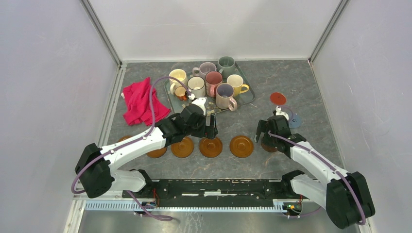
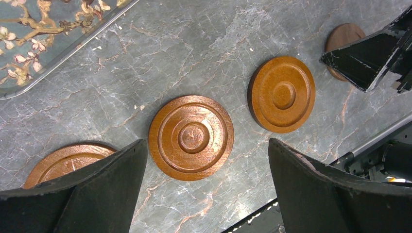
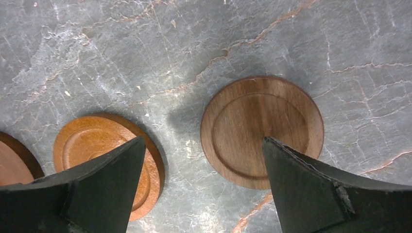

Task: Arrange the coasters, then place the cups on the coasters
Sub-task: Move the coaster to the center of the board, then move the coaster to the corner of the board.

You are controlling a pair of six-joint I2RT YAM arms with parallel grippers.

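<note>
Cups (image 1: 213, 80) are being carried by the tray (image 2: 39, 43), upper centre, beside a red cloth (image 1: 138, 102). Left jaws and right jaws are being held spread, empty, above the coasters (image 1: 211, 146).

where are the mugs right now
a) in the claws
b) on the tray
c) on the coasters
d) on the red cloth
b: the mugs stand clustered on the tray, and the row of coasters nearer the arms holds no mug.
</note>
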